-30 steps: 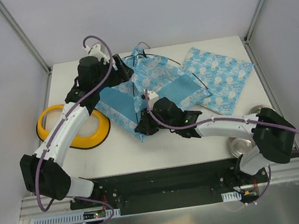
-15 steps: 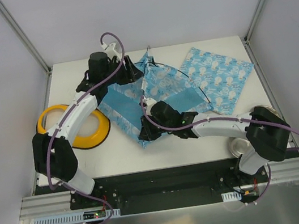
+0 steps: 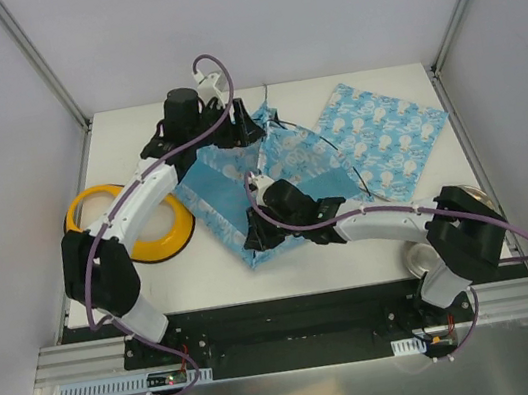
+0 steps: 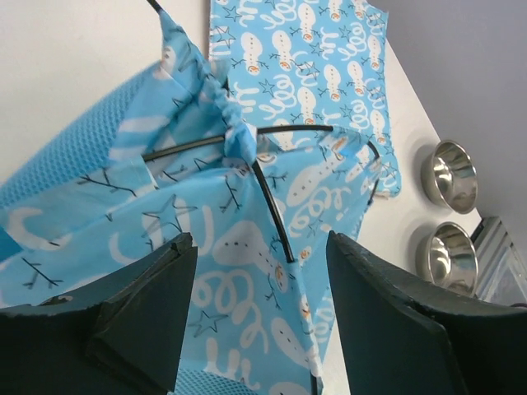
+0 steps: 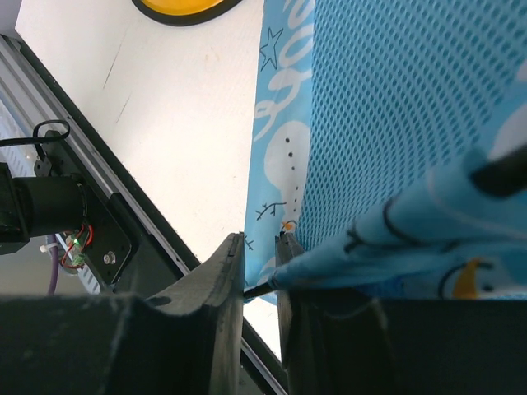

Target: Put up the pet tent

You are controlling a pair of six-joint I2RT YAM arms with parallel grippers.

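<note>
With the right pincer (image 5: pixel 261 239) barely parted around a black pole (image 5: pixel 257 288) tip at the pet tent's (image 3: pixel 217 190) near corner (grip uncertain) and the left pincer (image 4: pixel 259 243) wide open, empty, the tent's bunched top just ahead of it, the flexed pole could spring free and collapse the tent.

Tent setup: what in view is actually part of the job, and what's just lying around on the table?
Job:
- pet tent, mid-table, not yet standing

Lying about:
- flat matching mat
- yellow double bowl
- two steel bowls
</note>
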